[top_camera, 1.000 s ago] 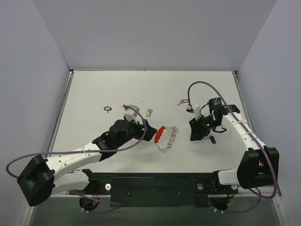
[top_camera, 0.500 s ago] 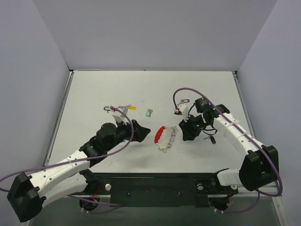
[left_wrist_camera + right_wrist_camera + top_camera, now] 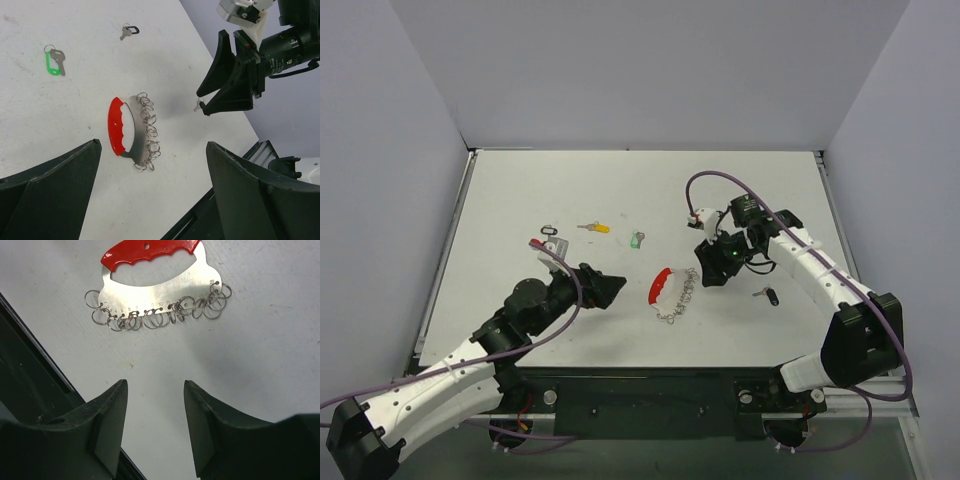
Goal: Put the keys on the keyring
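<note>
**At table centre: right arm now beside the keyring, no key fitted**

At the middle of the white table [image 3: 520,190] lies the keyring [image 3: 670,291], a red plastic grip on a silver metal plate fringed with small split rings. It lies flat where it lay a second ago, touched by neither arm. The right wrist view shows every ring bare.

Change noted: the right gripper [image 3: 154,385] has travelled leftward and now hangs just right of the keyring, pointed at it. Its jaws stand partly apart with nothing between them. In the left wrist view a small silver item shows by one fingertip; I cannot tell whether it touches.

The left gripper [image 3: 608,286] has drawn back toward its base and sits left of the keyring, jaws spread wide and empty. Its retreat has uncovered the yellow-tagged silver key [image 3: 593,228].

The keys are all loose on the table:
- The green-tagged key [image 3: 636,239] lies beyond the keyring.
- One black-tagged key [image 3: 549,230] lies at far left.
- Another black-tagged key [image 3: 129,31] lies behind the right arm.
- A third black-tagged key [image 3: 769,295] lies in front of the right arm.

Assessment: fitting has not begun. The right arm's approach looks like a move to seize or steady the keyring. A key must then be fetched, probably by the left arm.
</note>
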Motion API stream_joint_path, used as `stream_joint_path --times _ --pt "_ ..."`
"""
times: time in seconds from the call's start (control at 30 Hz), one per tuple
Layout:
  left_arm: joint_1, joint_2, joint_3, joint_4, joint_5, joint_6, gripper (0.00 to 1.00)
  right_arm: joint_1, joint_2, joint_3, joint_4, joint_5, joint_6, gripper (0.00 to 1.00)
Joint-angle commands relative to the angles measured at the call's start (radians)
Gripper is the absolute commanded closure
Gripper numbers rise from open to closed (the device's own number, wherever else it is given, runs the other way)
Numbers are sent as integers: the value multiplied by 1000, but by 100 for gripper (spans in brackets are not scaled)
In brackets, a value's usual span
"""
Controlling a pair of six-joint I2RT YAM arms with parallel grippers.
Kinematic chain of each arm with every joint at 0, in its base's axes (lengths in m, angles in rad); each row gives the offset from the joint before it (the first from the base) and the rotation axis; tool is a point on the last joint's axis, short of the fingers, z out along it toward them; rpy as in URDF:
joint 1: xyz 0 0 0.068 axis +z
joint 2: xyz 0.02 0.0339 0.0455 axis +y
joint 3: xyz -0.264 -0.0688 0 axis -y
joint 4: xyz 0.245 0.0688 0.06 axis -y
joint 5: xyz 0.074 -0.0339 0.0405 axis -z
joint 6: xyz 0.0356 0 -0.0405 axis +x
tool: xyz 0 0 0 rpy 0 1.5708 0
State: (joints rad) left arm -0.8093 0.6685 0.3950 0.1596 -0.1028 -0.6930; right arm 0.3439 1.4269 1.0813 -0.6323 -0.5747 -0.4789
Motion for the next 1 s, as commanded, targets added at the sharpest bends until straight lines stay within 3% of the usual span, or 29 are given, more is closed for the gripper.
stream_joint_path --times 0.0,0.23,0.43,0.97 --pt "4 20 65 -26 1 -10 3 3 -69 -20 -33 -65 -4 55" --pt "2 57 114 -97 75 -8 5 7 -59 -86 95 -93 95 56" --pt "2 17 35 -75 84 -37 7 46 35 -84 175 25 203 59" --pt "-1 -73 -100 -35 75 -112 9 66 293 11 155 27 273 78"
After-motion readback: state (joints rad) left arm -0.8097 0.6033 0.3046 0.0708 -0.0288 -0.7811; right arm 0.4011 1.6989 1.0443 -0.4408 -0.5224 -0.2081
